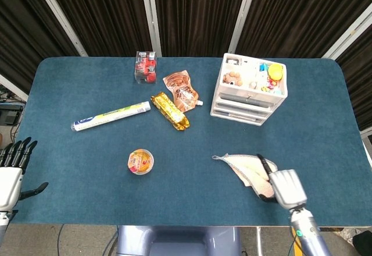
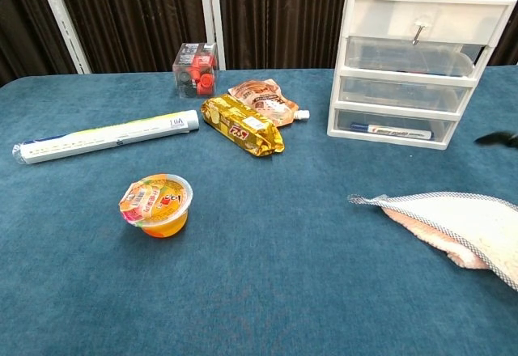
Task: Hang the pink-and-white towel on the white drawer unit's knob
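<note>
Blue felt table (image 1: pixel 87 157), dark curtains (image 1: pixel 197 11) behind; left hand (image 1: pixel 11 171) spread, right hand (image 1: pixel 285 187) grip unclear.

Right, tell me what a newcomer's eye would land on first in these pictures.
Probably the right robot hand, which hangs over the near end of the pink-and-white towel at the front right of the blue table. Next, the white drawer unit at the back right, its top tray full of small colourful items and its knob bare. Across the left lie a long tube, a jelly cup and a gold snack packet.
</note>
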### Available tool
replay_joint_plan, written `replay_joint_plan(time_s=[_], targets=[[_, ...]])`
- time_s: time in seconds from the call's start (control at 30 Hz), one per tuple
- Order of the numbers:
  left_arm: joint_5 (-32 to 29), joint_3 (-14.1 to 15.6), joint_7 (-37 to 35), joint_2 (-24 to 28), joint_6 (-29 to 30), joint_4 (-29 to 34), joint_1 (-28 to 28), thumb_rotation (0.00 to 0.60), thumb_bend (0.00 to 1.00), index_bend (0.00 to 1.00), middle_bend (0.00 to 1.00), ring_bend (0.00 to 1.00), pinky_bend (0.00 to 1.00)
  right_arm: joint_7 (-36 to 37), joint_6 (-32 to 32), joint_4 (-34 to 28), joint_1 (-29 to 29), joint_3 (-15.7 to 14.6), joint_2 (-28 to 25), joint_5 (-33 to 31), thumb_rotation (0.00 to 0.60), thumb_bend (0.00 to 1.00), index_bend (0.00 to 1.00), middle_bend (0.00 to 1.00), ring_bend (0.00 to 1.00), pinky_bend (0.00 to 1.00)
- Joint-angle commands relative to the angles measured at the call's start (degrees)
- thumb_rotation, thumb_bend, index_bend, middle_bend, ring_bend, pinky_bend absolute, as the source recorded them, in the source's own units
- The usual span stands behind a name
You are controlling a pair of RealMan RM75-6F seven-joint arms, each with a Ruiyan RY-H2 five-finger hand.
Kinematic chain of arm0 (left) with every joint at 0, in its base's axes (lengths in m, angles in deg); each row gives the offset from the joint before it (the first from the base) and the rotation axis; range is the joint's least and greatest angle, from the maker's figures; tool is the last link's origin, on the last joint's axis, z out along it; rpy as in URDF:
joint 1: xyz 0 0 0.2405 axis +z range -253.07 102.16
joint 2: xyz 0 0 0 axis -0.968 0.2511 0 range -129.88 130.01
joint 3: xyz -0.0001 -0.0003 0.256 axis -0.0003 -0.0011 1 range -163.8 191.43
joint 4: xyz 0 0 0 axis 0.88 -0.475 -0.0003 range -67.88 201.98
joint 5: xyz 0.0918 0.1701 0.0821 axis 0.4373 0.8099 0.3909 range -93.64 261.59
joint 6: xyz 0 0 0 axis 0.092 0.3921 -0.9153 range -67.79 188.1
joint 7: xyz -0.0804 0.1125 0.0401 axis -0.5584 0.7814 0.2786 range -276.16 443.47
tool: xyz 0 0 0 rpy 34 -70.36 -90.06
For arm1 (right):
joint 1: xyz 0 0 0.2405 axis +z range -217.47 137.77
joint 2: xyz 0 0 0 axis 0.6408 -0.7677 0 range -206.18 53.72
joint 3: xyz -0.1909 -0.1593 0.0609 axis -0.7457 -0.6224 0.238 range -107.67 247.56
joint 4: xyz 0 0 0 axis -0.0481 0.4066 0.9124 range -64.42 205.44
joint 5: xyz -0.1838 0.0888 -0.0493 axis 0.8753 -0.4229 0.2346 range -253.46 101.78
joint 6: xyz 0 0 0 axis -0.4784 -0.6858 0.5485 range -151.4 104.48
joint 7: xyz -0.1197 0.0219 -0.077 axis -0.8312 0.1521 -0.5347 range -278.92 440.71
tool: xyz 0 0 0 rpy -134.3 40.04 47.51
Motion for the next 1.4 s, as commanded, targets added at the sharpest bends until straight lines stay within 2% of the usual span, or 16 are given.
replay_joint_plan(time_s=[0.03,0.27,0.53,0.6,0.7,0.83,1.03,1.23,1.4], targets=[[0.05,0.05,-0.23,0.09,-0.04,0.06,0.0,0.6,0.0,0.0,0.0,0.0,0.0,-6.47,-2.57,0.47,2.28,2.13,6.28,-7.21,0.6,0.0,0.08,0.87,0.86,0.88],[0.1,0.13,-0.58,0.23,-0.27,0.18,-0.09,0.6,0.0,0.0,0.0,0.0,0.0,-10.15,-2.76,4.32,3.9,4.37,11.57,-15.18,0.6,0.0,0.15,0.9,0.89,0.89],[-0.33,0.07,-0.29,0.22,-0.55,0.45,-0.11,0.6,0.0,0.0,0.0,0.0,0.0,-10.33,-3.32,9.17,5.4,5.56,14.82,-20.12,0.6,0.0,0.19,0.92,0.9,0.9],[-0.41,0.04,-0.2,0.2,-0.55,0.5,-0.1,0.6,0.0,0.0,0.0,0.0,0.0,-10.5,-3.49,10.21,5.87,5.79,15.48,-20.93,0.6,0.03,0.23,0.92,0.9,0.9],[-0.61,-0.01,-0.18,0.19,-0.65,0.58,-0.1,0.6,0.0,0.0,0.0,0.0,0.0,-10.06,-3.43,11.6,6.55,6.45,16.61,-21.7,0.6,0.11,0.32,0.93,0.91,0.9],[-0.84,-0.09,-0.25,0.21,-0.82,0.63,-0.16,0.6,0.0,0.0,0.0,0.0,0.0,-8.87,-2.99,13.26,7.1,6.82,17.63,-21.43,0.6,0.26,0.5,0.94,0.92,0.91],[-0.89,-0.15,-0.32,0.22,-0.84,0.65,-0.19,0.6,0.0,0.0,0.0,0.0,0.0,-6.05,-2.25,13.53,7.28,6.06,17.7,-18.96,0.6,0.35,0.72,0.97,0.94,0.93],[-0.88,-0.17,-0.32,0.19,-0.78,0.63,-0.19,0.6,0.0,0.0,0.0,0.0,0.0,-0.91,-0.27,9.72,7.26,6.04,16.33,-13.46,0.6,0.37,0.81,1.0,0.97,0.95],[-1.0,-0.21,-0.45,0.22,-0.82,0.71,-0.19,0.6,0.0,0.0,0.0,0.0,0.0,0.88,1.86,4.56,7.84,8.34,14.11,-11.16,0.6,0.39,0.84,1.0,0.98,0.95]])
